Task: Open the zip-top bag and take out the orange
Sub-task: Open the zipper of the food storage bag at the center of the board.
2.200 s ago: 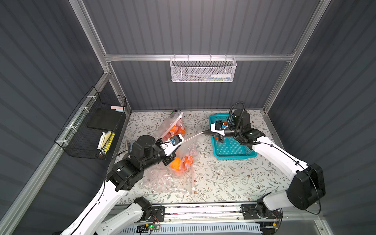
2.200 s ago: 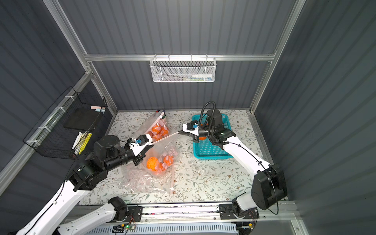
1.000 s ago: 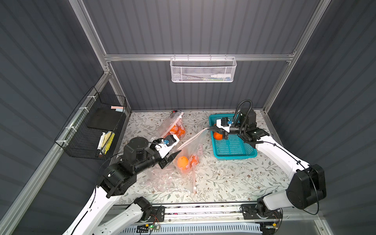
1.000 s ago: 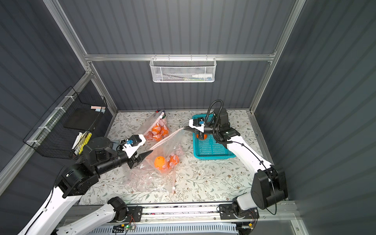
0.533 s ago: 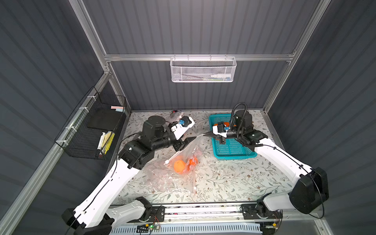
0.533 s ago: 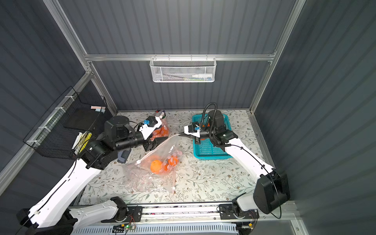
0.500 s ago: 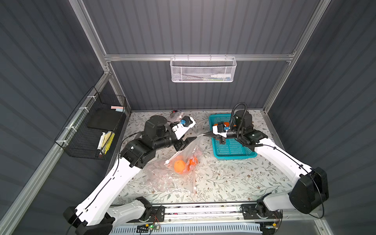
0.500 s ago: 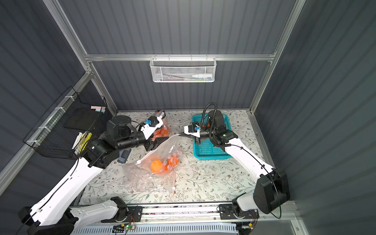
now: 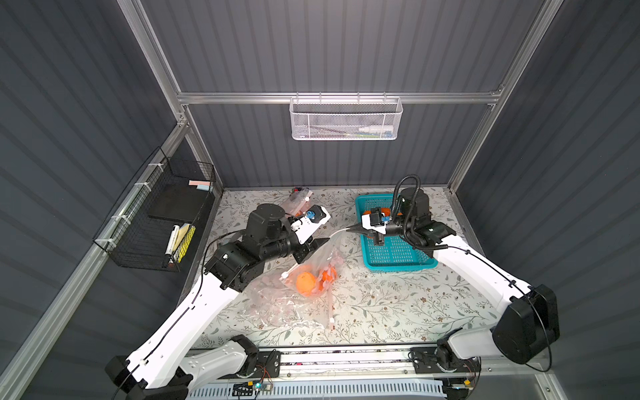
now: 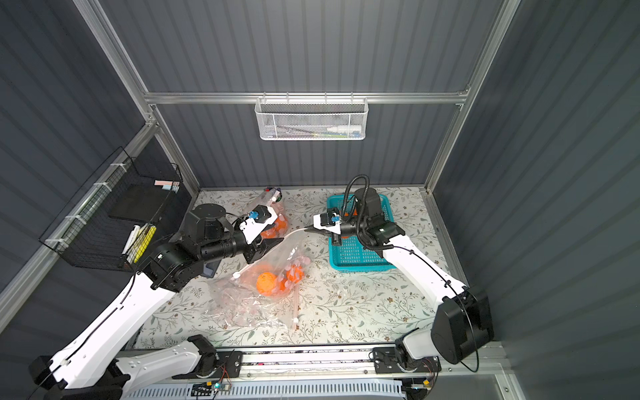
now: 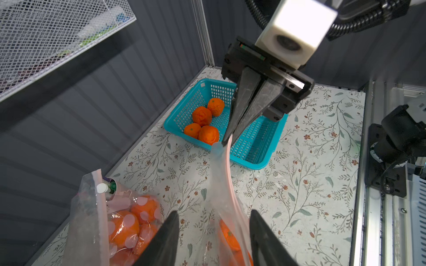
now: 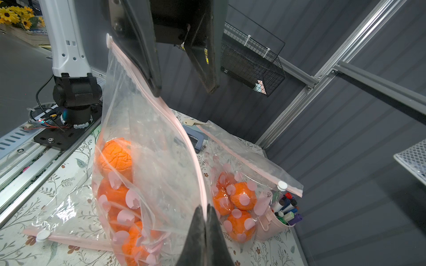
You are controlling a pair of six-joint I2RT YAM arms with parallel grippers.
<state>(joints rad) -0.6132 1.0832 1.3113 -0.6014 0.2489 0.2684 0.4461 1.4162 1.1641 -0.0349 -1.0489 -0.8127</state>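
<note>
Since a second ago the left arm has swung up from the near side of the held bag [image 9: 330, 254] toward the back, so the left gripper [image 9: 313, 248] now faces the right one along the zip strip [image 11: 231, 184].

One black wire rack [image 9: 156, 225] hangs on the left wall. Next comes the left gripper, its jaws well apart and clasping nothing. The pink strip runs up between its two fingers (one finger [image 12: 149, 69] sits right at the strip near the white slider [image 12: 108, 39]; touching or not, I cannot tell).

There are three bags. The held bag's long axis follows the strip, slanting from the slider, low on the left, up to the right gripper, and its belly rests on the table [image 9: 381, 304]. One orange [image 9: 304, 282] shows plainly inside. The right wrist view shows at least four stacked, but the exact count is unclear. A second bag [image 9: 298, 202] stands at the back behind the left gripper, with about four oranges visible. A flat bag [image 9: 277, 308] lies in front.

The right gripper [image 9: 349, 228] is clenched on the held bag's upper corner, just left of the one teal basket [image 9: 398, 265], which holds four loose oranges [image 11: 202, 115].
</note>
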